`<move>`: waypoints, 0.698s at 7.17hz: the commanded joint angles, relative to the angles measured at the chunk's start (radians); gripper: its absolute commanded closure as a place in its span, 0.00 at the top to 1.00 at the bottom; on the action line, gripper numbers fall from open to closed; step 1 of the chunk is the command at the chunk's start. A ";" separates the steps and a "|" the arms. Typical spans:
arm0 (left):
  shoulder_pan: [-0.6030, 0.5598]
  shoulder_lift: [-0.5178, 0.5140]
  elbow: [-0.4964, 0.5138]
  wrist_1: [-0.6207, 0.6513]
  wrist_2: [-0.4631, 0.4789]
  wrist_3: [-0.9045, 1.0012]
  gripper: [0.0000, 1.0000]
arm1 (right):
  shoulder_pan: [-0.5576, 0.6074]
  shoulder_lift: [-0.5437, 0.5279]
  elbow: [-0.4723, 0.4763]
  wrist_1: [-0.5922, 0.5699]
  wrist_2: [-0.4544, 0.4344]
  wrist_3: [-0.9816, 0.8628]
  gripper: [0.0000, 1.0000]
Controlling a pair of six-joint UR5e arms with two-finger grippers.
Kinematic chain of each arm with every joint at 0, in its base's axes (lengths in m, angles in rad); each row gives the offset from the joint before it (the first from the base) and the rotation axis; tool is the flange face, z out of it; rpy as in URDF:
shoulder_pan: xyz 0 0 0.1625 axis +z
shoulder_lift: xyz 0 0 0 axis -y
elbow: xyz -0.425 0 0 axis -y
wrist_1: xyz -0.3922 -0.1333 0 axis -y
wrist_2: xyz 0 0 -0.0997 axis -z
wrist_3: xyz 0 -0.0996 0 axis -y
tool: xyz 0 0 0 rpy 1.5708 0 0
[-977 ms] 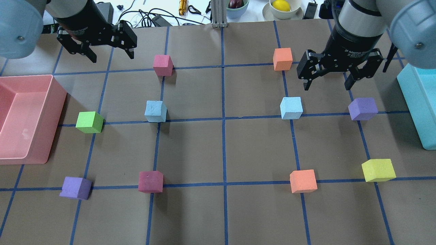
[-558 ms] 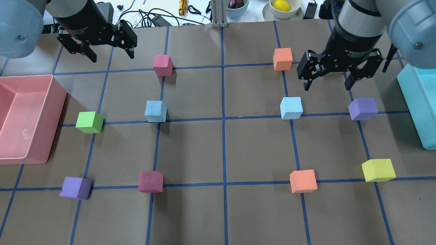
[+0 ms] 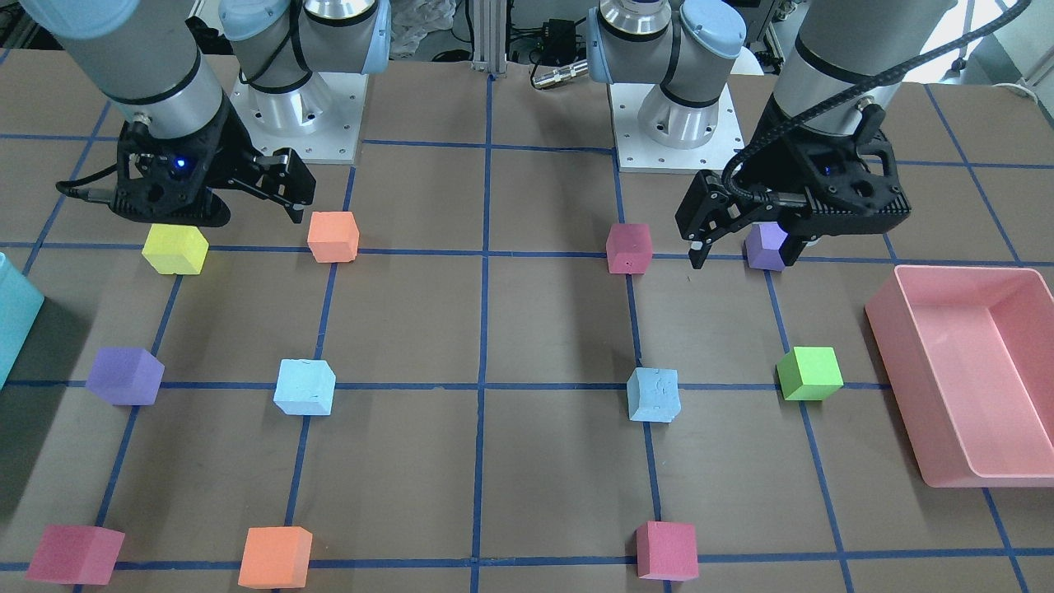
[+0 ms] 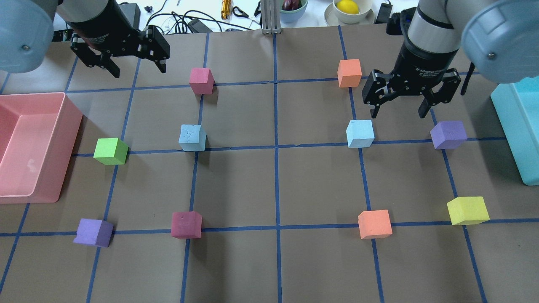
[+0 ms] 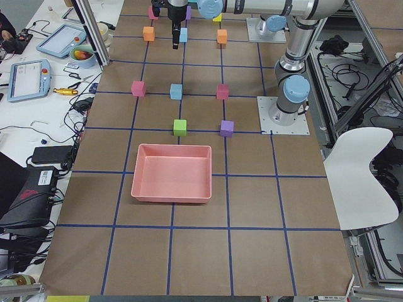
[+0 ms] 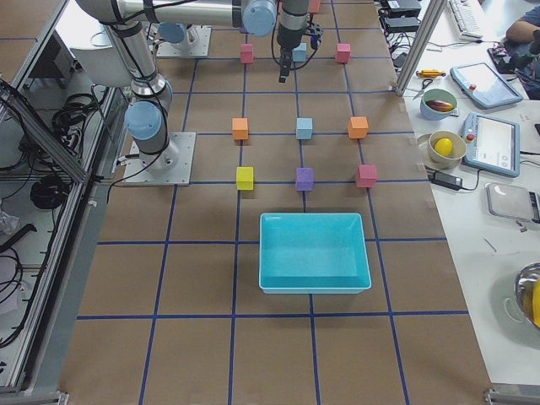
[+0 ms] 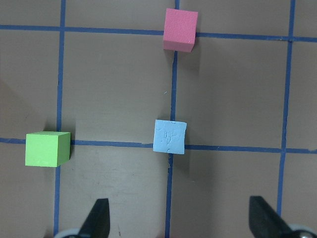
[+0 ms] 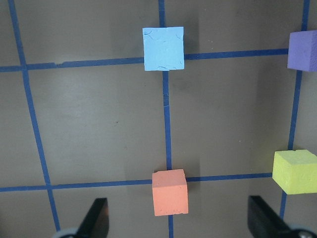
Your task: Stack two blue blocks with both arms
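Two pale blue blocks sit apart on the taped grid. One (image 4: 192,137) is left of centre and also shows in the left wrist view (image 7: 170,137). The other (image 4: 360,133) is right of centre and also shows in the right wrist view (image 8: 163,48). My left gripper (image 4: 139,70) hangs open and empty above the table's far left, well behind its blue block. My right gripper (image 4: 398,112) hangs open and empty just behind and to the right of the other blue block. The left fingertips frame empty table and the right ones an orange block in the wrist views.
A pink bin (image 4: 67,126) stands at the left edge and a teal bin (image 4: 511,126) at the right edge. Other cubes lie on grid crossings: pink (image 4: 201,80), orange (image 4: 349,73), purple (image 4: 448,134), green (image 4: 110,151), yellow (image 4: 467,210).
My right gripper has shifted a little to the left, nearer the right blue block, still open. The left arm and all the blocks have not moved.
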 commanded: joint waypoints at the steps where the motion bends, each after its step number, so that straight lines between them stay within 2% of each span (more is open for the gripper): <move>1: 0.000 0.001 -0.002 0.000 -0.001 0.001 1.00 | -0.010 0.093 0.001 -0.143 0.000 -0.004 1.00; 2: 0.000 0.001 -0.002 0.000 0.000 0.003 1.00 | -0.010 0.166 0.004 -0.244 0.005 -0.004 1.00; 3: 0.000 -0.001 0.001 0.000 0.008 0.015 1.00 | -0.008 0.228 0.005 -0.258 0.014 0.004 1.00; 5: 0.000 0.001 -0.002 0.000 0.002 0.010 1.00 | -0.008 0.341 0.007 -0.375 0.014 -0.002 1.00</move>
